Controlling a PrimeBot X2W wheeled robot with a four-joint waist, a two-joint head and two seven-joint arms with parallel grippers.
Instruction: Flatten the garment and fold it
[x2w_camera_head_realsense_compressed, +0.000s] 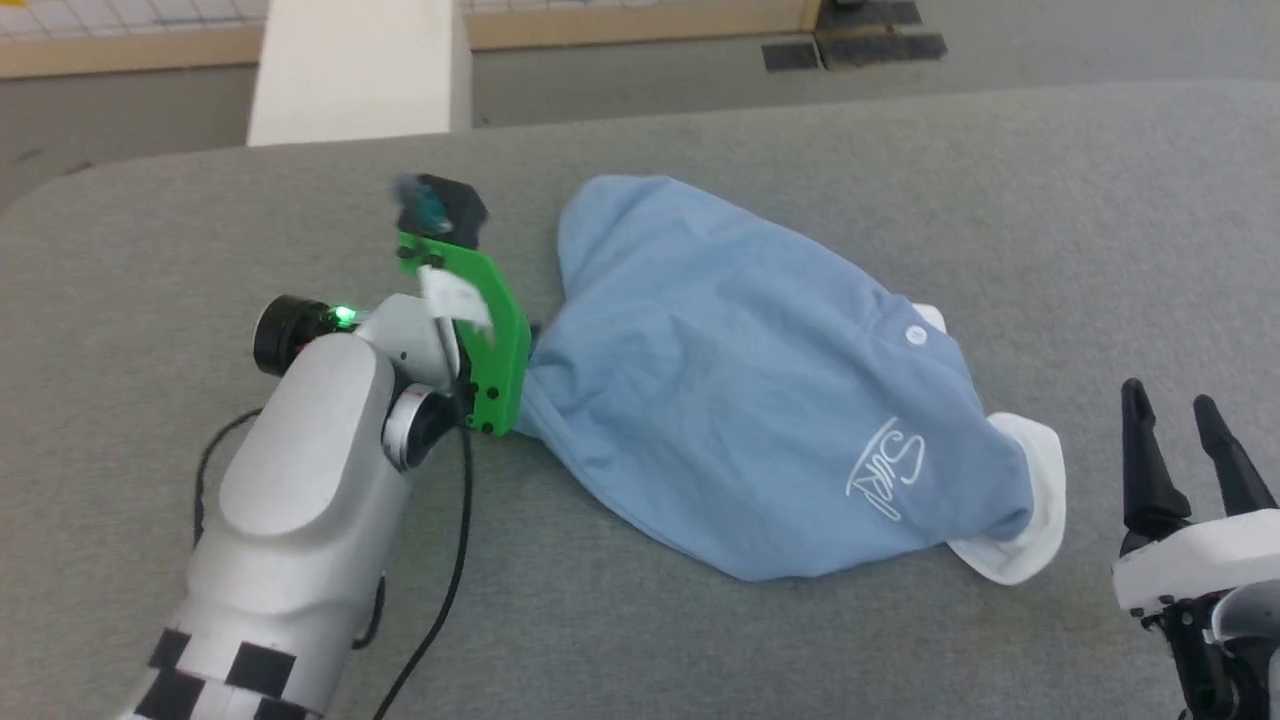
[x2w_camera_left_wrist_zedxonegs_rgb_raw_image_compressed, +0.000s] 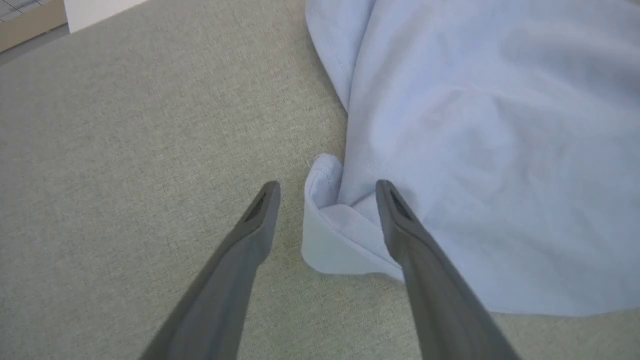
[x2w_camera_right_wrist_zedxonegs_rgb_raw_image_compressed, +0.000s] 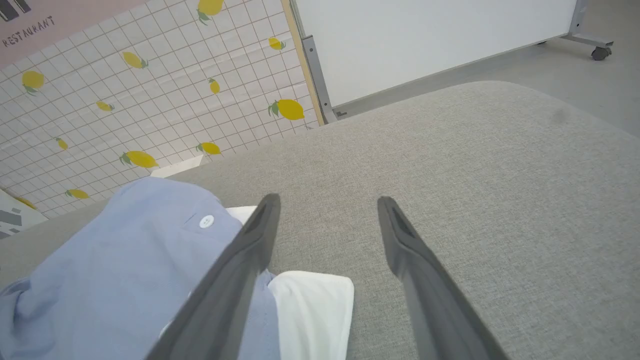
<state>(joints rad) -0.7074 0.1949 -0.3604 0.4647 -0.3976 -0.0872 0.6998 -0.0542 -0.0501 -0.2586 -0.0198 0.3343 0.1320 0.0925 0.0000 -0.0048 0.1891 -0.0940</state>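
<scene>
The garment (x2w_camera_head_realsense_compressed: 740, 390), a light blue polo shirt, lies bunched in a mound on the grey table (x2w_camera_head_realsense_compressed: 900, 170). Its white collar (x2w_camera_head_realsense_compressed: 1030, 500) pokes out at the right, with a white button (x2w_camera_head_realsense_compressed: 915, 336) and a cursive logo (x2w_camera_head_realsense_compressed: 885, 470) facing up. My left gripper (x2w_camera_left_wrist_zedxonegs_rgb_raw_image_compressed: 327, 186) is open at the mound's left edge. A turned-up hem corner (x2w_camera_left_wrist_zedxonegs_rgb_raw_image_compressed: 325, 220) sits between its fingers, and its green mount (x2w_camera_head_realsense_compressed: 490, 330) hides them in the head view. My right gripper (x2w_camera_head_realsense_compressed: 1180, 420) stands open and empty just right of the collar (x2w_camera_right_wrist_zedxonegs_rgb_raw_image_compressed: 310, 300), above the table.
The padded grey table has rounded corners and a far edge (x2w_camera_head_realsense_compressed: 700, 110). Beyond it are a white panel (x2w_camera_head_realsense_compressed: 350, 70) and the floor. A lemon-patterned wall (x2w_camera_right_wrist_zedxonegs_rgb_raw_image_compressed: 125, 100) and a white board on wheels (x2w_camera_right_wrist_zedxonegs_rgb_raw_image_compressed: 425, 40) stand past the table. A black cable (x2w_camera_head_realsense_compressed: 450, 580) hangs off my left arm.
</scene>
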